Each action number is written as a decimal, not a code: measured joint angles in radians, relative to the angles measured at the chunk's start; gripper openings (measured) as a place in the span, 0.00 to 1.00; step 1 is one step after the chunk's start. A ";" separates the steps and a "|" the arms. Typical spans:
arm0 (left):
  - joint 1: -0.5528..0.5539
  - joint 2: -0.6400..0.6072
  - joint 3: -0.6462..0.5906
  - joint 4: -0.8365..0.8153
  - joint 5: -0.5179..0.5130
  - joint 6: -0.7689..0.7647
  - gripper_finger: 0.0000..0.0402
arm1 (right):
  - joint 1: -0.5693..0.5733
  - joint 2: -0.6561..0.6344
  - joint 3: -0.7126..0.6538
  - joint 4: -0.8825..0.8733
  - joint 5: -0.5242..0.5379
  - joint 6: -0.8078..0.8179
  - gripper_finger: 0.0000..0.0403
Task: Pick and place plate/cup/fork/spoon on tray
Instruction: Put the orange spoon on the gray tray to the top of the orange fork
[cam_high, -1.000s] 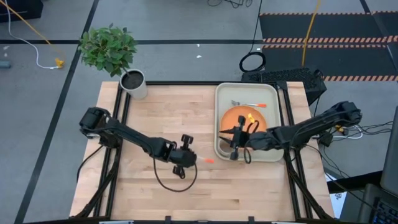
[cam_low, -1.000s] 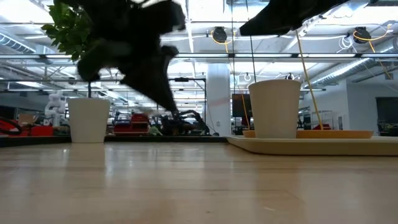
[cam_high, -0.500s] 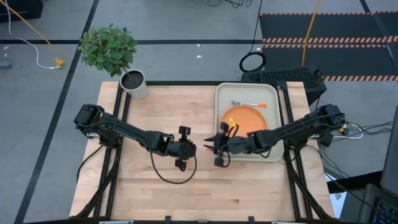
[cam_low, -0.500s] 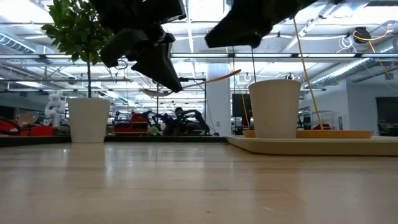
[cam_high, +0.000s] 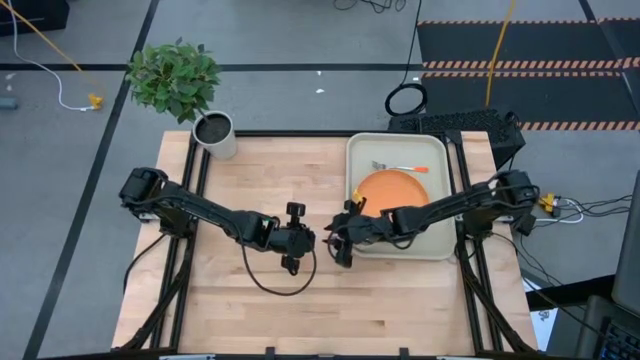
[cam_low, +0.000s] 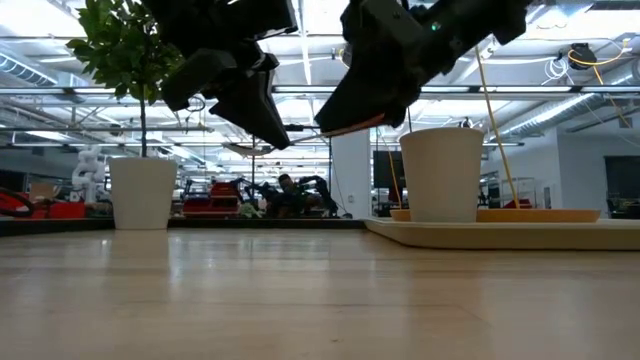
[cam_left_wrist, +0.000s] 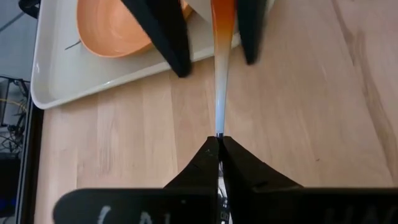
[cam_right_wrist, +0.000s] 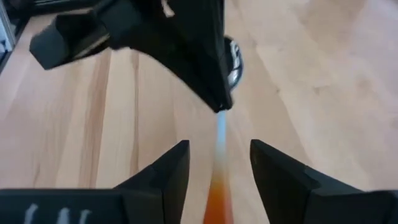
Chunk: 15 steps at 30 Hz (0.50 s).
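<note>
My left gripper (cam_high: 312, 240) is shut on the spoon (cam_left_wrist: 219, 93) above the middle of the table. The spoon's orange handle (cam_right_wrist: 217, 190) points toward the table's right edge, and its silver bowl (cam_right_wrist: 234, 57) shows behind my left fingers. My right gripper (cam_high: 335, 247) is open, with one finger (cam_left_wrist: 166, 37) on each side of the handle; I see no touch. The orange plate (cam_high: 392, 190) and the fork (cam_high: 400, 167) lie on the cream tray (cam_high: 432, 150). The cup (cam_low: 441, 172) stands on the tray's near left part, hidden under my right arm in the high view. My left gripper pinches the spoon's silver neck (cam_left_wrist: 218, 132) between its two fingertips, close to the bowl. The fingers slant down from the table's left side, at an angle to the spoon. The spoon is lifted clear of the table, roughly level, with its handle sticking out past the fingertips.
A grey-white pot (cam_high: 213, 132) with a green plant stands at the table's far left corner. Bare wood (cam_high: 300, 320) lies along the near side of the table. A black cable (cam_high: 270, 290) loops below my left wrist.
My left gripper has lifted the spoon off the table and holds it level in the air. My right gripper has left the tray and gone toward the table's left edge, up to the spoon, and its open fingers now stand on either side of the handle.
</note>
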 joint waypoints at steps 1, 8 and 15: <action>0.000 0.000 0.000 -0.001 0.000 0.000 0.03 | -0.003 0.009 0.000 0.006 -0.008 0.000 0.41; 0.000 0.000 0.000 -0.002 0.000 -0.001 0.01 | -0.013 0.031 0.001 0.011 -0.030 -0.036 0.40; 0.000 0.000 0.000 -0.002 -0.001 -0.003 0.02 | -0.013 0.031 0.001 0.013 -0.029 -0.057 0.26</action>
